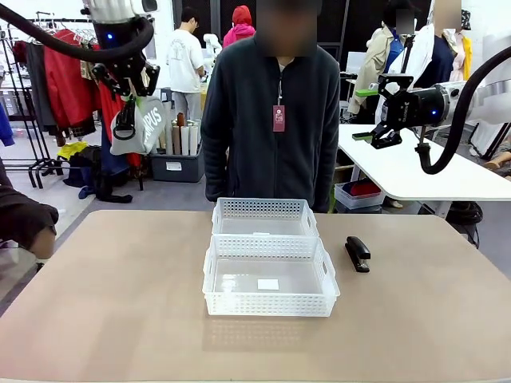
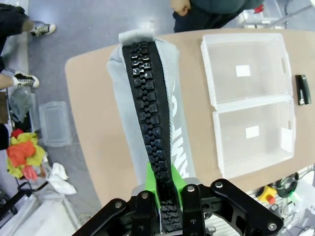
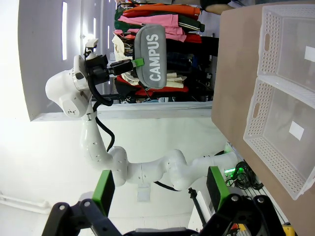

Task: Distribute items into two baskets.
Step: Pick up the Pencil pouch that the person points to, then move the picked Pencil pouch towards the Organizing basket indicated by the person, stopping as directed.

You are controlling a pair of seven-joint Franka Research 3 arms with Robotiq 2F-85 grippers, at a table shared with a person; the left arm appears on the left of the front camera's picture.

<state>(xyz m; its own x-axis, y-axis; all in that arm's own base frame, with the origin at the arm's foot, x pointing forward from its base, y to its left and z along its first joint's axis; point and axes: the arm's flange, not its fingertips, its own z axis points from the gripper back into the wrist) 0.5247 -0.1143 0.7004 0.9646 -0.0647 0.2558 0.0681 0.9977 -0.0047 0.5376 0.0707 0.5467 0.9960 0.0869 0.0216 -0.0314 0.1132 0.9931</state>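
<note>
Left claw (image 2: 165, 183): pressed together on the black zipper end of the grey pouch (image 1: 145, 121). The green pads pinch the zipper, so the load hangs freely below the fingers.
Grey pouch: in the air at about 10 o'clock from the baskets, above the worktop's far-left corner and touching nothing but the claw. Its "CAMPUS" lettering runs sideways. The high carry probably lets the dangling pouch clear the lattice walls.
Stapler (image 1: 357, 254): lies flat on the worktop at 3 o'clock of the larger basket, just beside its wall and apart from it. Neither claw is near it, and it looks like the item left for the right arm.
Larger basket (image 1: 270, 306): near the middle of the worktop, upright and holding nothing, with a white label on its floor. Its open top suits a drop from above.
Smaller basket (image 1: 263, 206): at 12 o'clock of the larger one, long sides touching, also holding nothing. Set side by side, the two give one target per item.
Right claw (image 3: 160, 189): fingers spread wide with nothing between them. It hovers well above the worktop at about 2 o'clock from the baskets and seems to be waiting.
Worktop (image 1: 120, 319): tan and flat.
Person (image 1: 271, 120): stands at 12 o'clock behind the baskets, arms down, not taking part.
Stage: judged early, with neither item in a basket yet.
</note>
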